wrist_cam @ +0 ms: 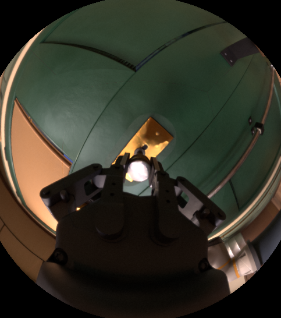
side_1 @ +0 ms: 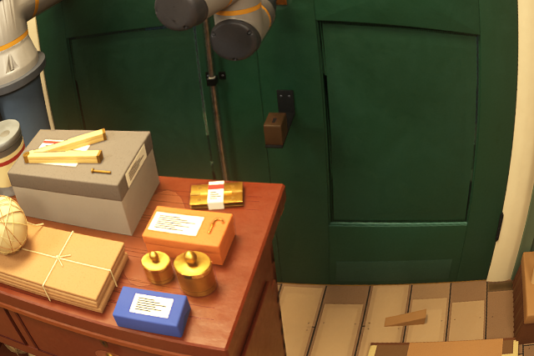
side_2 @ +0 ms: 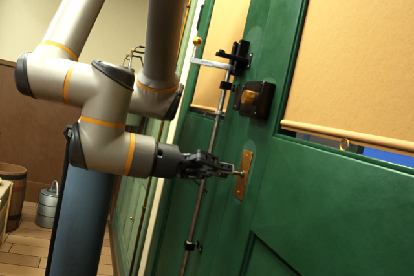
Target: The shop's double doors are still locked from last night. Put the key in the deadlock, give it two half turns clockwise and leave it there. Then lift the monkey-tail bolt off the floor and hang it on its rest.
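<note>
The key [side_2: 238,173] sits with its shank in the brass deadlock plate [side_2: 242,173] on the green door. My gripper [side_2: 227,170] is closed on the key's round bow [wrist_cam: 138,171], one finger on each side of it. The gripper points straight at the plate [wrist_cam: 147,139]. The monkey-tail bolt [side_2: 214,112] is a long rod running up the door edge beside the plate. Its curled handle [side_2: 207,62] is at the top, by a black bracket [side_2: 238,56]. I cannot tell whether the handle rests on the bracket. The rod passes a black guide [side_1: 212,78] lower down.
Behind the work stand the green double doors [side_1: 388,119], with a dark latch box [side_2: 255,98] above the plate. A red-brown counter [side_1: 142,257] stands low on the left with boxes, brass weights [side_1: 195,272] and parcels. A wooden wedge [side_1: 405,318] lies on the plank floor.
</note>
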Available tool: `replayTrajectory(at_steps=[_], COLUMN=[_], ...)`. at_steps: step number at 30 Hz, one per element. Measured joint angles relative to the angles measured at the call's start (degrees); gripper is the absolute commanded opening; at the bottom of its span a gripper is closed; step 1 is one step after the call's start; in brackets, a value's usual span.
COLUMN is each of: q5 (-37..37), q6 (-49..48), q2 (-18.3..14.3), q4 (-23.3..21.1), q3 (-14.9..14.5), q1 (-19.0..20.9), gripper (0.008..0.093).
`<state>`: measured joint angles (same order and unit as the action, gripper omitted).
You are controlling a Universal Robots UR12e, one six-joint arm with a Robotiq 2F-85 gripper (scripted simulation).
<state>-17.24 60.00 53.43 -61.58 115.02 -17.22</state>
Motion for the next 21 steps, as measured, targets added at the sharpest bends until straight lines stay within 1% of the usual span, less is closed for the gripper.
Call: replayTrajectory(at_steps=[8, 21], q5=[0.00, 0.00], q6=[0.00, 0.00], q2=[0.00, 0.00], q4=[0.00, 0.00], q3=[0.00, 0.00], q1=[0.00, 0.00], gripper=[0.0085, 0.0345])
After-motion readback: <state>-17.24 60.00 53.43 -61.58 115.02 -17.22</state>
